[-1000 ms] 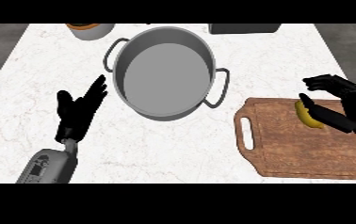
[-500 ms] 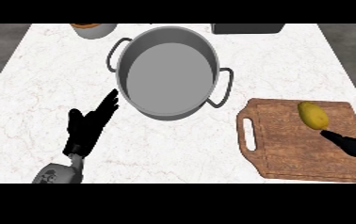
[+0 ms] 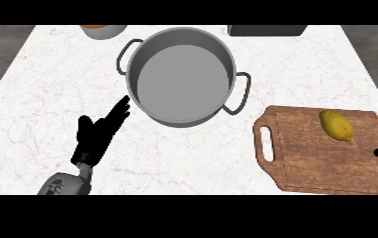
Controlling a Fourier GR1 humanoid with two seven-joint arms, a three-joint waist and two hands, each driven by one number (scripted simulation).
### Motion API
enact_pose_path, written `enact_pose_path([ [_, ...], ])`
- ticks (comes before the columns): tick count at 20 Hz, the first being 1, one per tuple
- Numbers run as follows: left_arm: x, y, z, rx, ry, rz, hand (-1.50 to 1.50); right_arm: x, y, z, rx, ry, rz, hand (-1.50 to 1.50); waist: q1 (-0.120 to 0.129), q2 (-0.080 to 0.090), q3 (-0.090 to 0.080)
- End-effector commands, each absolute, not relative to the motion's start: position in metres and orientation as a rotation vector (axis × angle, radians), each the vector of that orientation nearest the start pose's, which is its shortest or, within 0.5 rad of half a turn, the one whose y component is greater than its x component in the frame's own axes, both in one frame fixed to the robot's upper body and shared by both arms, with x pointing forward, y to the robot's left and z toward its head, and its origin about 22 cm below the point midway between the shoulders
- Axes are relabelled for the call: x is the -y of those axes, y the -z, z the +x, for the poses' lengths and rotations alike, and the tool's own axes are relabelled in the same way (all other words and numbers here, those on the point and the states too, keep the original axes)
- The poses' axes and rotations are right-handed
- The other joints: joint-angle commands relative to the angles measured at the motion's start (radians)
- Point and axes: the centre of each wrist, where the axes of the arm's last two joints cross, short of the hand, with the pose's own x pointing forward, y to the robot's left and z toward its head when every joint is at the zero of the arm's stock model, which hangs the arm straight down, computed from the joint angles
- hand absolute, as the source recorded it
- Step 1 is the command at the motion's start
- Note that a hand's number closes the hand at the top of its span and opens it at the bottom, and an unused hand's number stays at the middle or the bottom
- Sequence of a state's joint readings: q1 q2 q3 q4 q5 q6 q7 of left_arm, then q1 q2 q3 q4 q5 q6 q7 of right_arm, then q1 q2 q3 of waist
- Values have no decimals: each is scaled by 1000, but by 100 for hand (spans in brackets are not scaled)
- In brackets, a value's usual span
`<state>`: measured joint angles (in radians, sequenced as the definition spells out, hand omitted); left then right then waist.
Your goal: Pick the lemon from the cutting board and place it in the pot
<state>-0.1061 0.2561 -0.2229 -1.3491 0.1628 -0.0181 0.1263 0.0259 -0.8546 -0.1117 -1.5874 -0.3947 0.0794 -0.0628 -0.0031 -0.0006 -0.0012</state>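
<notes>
A yellow lemon [image 3: 336, 124] lies on the wooden cutting board [image 3: 303, 162] at the right, near the board's far right corner, with nothing touching it. The grey pot [image 3: 181, 77] with two handles stands empty at the counter's middle back. My left hand [image 3: 99, 135] is open at the lower left, fingers straight and pointing up-right toward the pot's near left wall, just short of it. My right hand is out of the view; only a tiny dark speck shows at the right edge.
A small bowl [image 3: 103, 30] with an orange inside sits at the back left. A dark appliance edge [image 3: 266, 30] shows at the back right. White marble counter [image 3: 52, 92] spreads to the left of the pot.
My right hand, which was over the lemon, has pulled back down and right out of the view, leaving the lemon on the board. My left hand moved slightly lower and to the right.
</notes>
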Motion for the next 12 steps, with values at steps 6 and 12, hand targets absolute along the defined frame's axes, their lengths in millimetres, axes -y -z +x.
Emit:
enact_pose_path([
  [6, -251, 27, 270, 1266, 272, -63, 0, 411, -92, 255, 1257, -595, -244, -150, 22, 9, 1],
  [12, -249, 22, 251, 1272, 283, -44, 0, 419, -69, 271, 1212, -632, -276, -150, 10, 1, 1],
])
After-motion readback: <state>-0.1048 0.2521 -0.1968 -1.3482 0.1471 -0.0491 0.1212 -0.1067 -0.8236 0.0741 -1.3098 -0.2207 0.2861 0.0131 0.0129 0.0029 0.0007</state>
